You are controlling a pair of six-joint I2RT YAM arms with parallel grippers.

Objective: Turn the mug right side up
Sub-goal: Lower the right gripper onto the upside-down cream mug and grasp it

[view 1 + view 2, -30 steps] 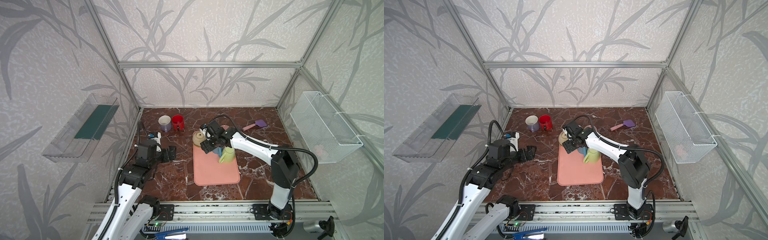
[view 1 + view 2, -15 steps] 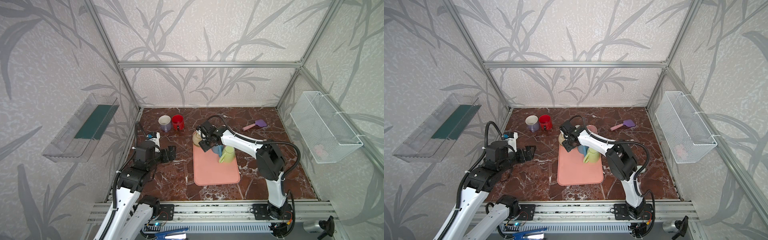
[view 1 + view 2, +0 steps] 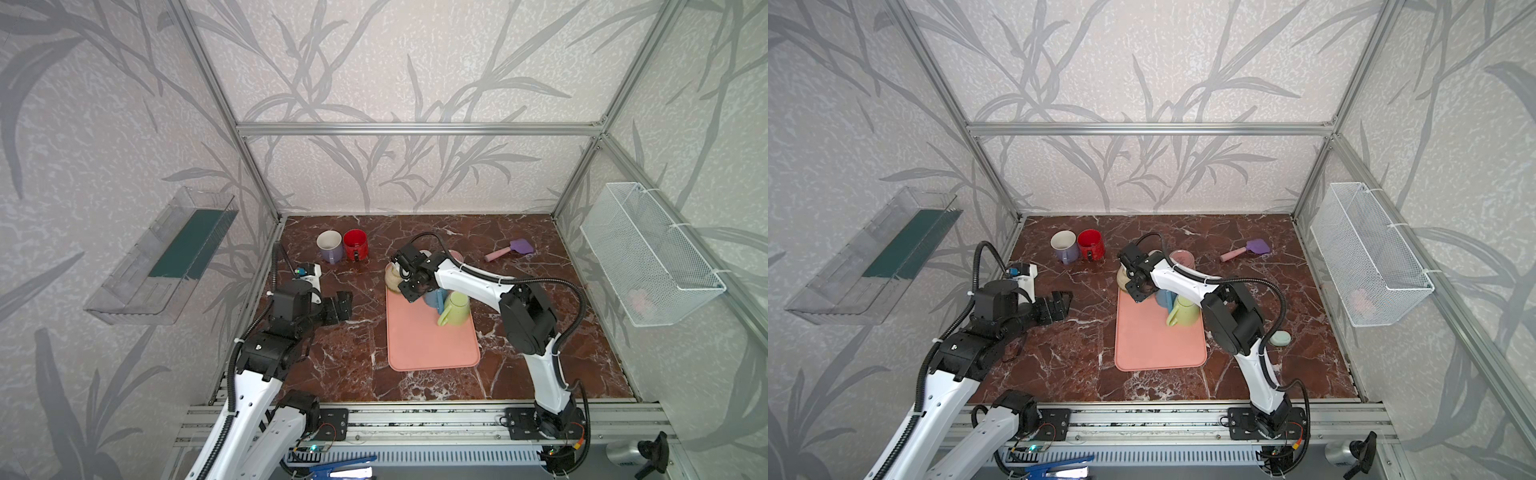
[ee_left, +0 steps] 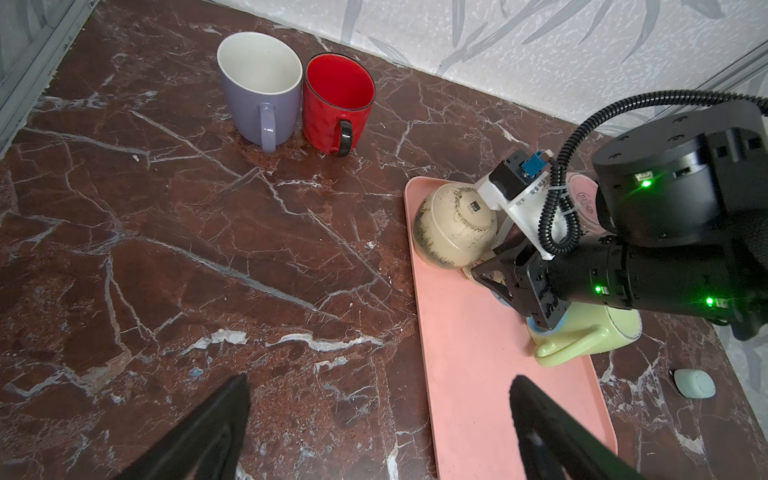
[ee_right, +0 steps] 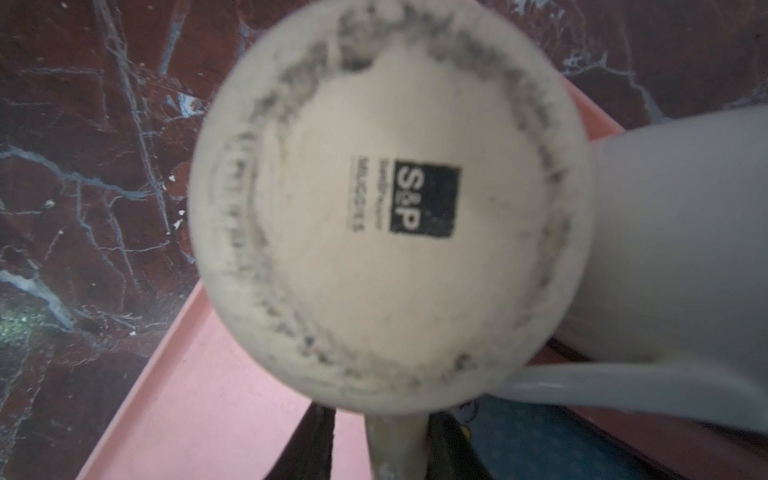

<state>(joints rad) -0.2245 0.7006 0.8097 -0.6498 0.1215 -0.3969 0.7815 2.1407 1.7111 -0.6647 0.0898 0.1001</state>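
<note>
Since a second ago the right arm's elbow has been swinging in toward the pink tray [image 3: 432,345]. The right gripper [image 3: 406,290] has been settling against the beige mug [image 3: 391,277] with its jaws narrowing. The left arm is staying as it was.

In both top views the mug is standing bottom up on the tray's far left corner, and the right gripper is lying low against its near side. The left gripper [image 3: 341,305] is hovering over the bare desk [image 3: 332,365], well apart from the tray.

In the left wrist view the left gripper [image 4: 378,436] is spreading wide, with nothing between its jaws. The right gripper [image 4: 484,272] is reaching the mug [image 4: 453,226] low on its side.

In the right wrist view the mug [image 5: 386,208] is filling the picture with its stamped base, and its handle [image 5: 397,444] is sitting between the two dark fingers [image 5: 311,449]. The jaws are standing narrow. A thin strip of tray is showing beside the handle, so one cannot tell whether they are pinching yet.

To do this step well, the gripper should probably be closing fully on the handle before lifting. After that it should be rising clear of the green mug [image 4: 602,332] and rolling the wrist over.
</note>
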